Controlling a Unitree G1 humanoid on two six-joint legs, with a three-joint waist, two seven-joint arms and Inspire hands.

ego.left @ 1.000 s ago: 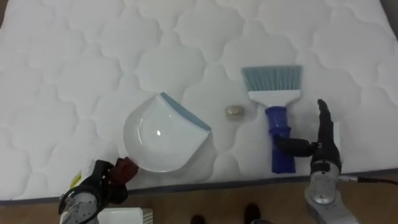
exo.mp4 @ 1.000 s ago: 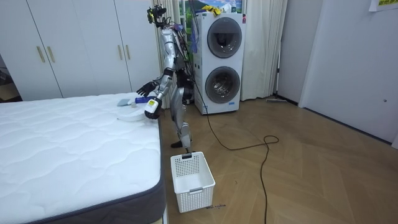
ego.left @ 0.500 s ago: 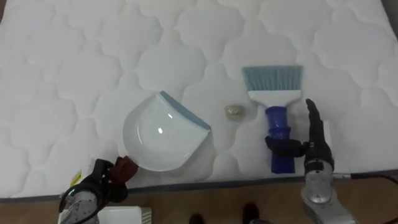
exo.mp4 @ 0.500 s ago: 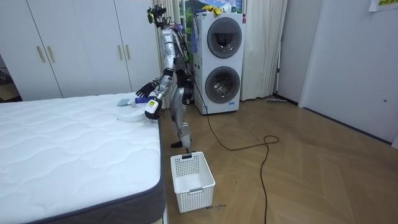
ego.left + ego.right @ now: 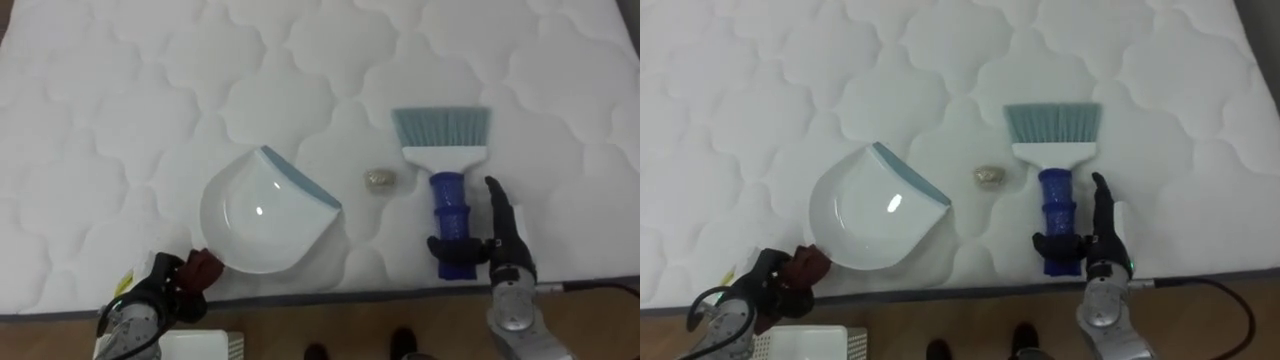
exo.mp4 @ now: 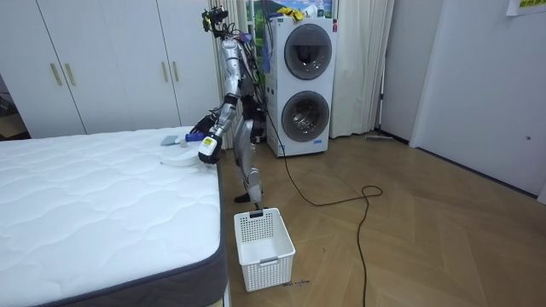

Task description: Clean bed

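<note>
Quilted white mattress (image 5: 150, 100), soft and bumpy, so things get rolled easily. The brush (image 5: 445, 170) is laid flat near the edge, with a crumb (image 5: 379, 179) between it and the dustpan (image 5: 260, 215).

Right robot hand (image 5: 505, 252): the thumb is laid across the blue handle, fingers straight alongside, nothing clamped. The left robot hand (image 5: 160, 290) looks curled on the dustpan's handle.

If it's lifted half-gripped, the brush could be dropped off the edge, or the crumb flicked away.

A white basket (image 6: 264, 251) is parked on the wood floor, with stacked washers (image 6: 305, 81) behind.
</note>
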